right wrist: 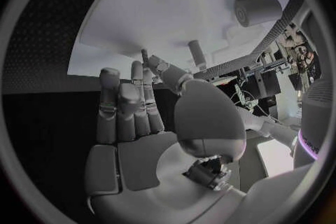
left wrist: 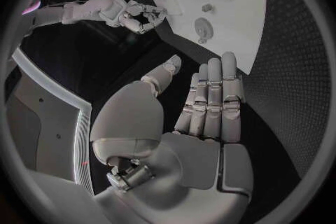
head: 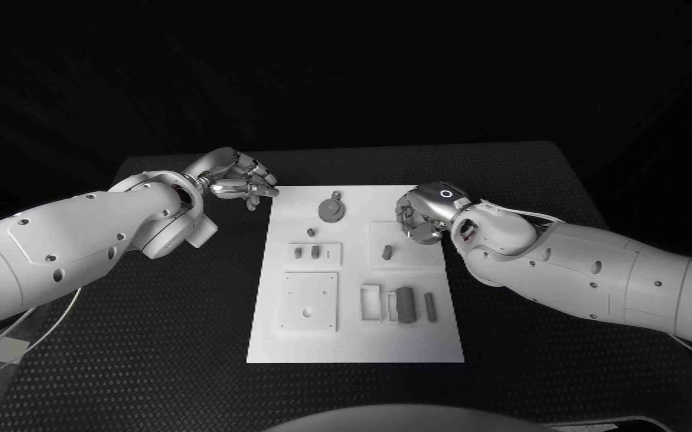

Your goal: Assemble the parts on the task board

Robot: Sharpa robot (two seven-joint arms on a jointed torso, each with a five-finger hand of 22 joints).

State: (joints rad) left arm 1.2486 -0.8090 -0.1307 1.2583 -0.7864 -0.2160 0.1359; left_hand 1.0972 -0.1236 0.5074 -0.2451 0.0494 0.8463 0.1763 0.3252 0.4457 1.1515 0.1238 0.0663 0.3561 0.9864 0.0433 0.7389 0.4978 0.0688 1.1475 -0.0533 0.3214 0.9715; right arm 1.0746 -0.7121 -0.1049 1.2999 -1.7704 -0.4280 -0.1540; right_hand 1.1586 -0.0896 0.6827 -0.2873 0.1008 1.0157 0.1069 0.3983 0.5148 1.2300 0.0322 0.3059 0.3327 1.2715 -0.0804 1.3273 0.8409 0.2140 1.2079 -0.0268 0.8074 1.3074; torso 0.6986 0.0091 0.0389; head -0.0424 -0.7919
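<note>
The black worktop sits in a dark room, and I have the white task board lying in the middle of it, long side running away from me. On the board I can see grey parts: a round part near the far end, two small pieces on an oblong plate, a lone peg further right, and a row of upright bars nearer me, beside a square plate. My left hand hovers off the board's far left corner, fingers straight and apart, holding nothing. My right hand hangs over the board's right edge near the peg, fingers curled, pinching another small thin peg.
</note>
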